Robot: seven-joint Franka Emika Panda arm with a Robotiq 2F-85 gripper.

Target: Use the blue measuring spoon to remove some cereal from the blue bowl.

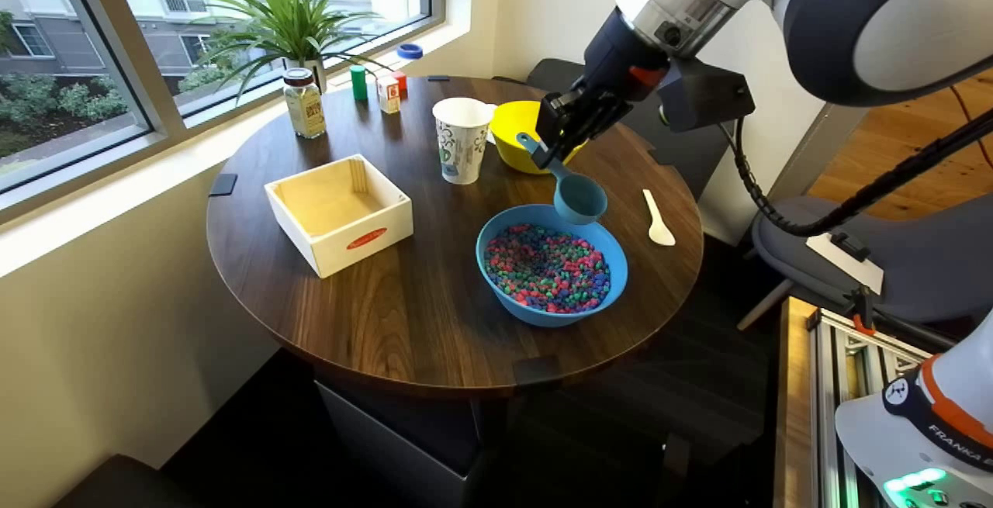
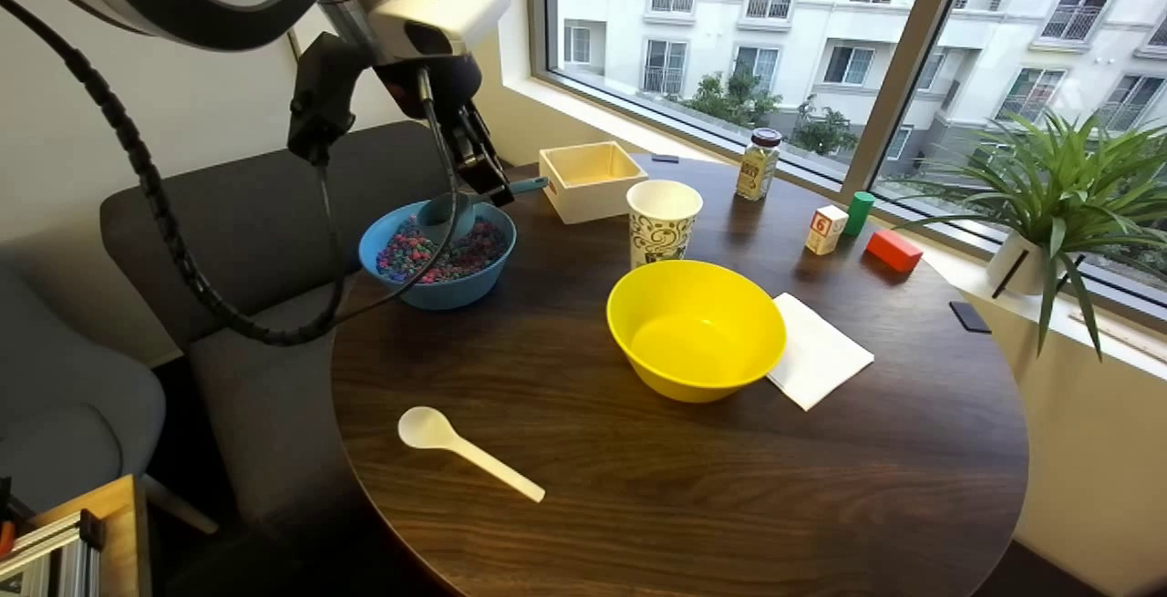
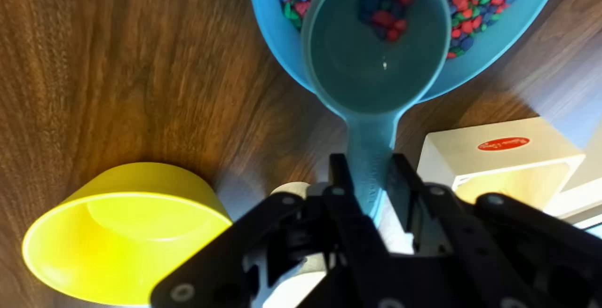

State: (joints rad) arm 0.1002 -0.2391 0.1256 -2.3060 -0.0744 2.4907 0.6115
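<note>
The black claw is clamped on the blue spoon, one finger on each side of the handle; the end of the handle pokes out past the claw; the round end of the spoon hangs over the big blue bowl, close to the rim; a few red and dark blue bits sit inside that round end, bunched up on the side away from the handle.

The blue bowl stands on the brown tabletop; lots of cereal lies in it, tiny bits of pink, red, blue and green all mixed up.

A yellow bowl stands well apart from the blue bowl, with a tall paper cup near it that has curly marks on it; a sheet of white paper lies just beside the yellow bowl, and I cannot tell if a corner goes under; a white spoon lies flat near the tabletop's edge.

A pale box with a red oval on its side sits nearer the window; over there too are a jar with a dark lid, a green block, a red block and a block with a 6 on it; a plant with long green leaves sits in a white pot on the sill.
</note>
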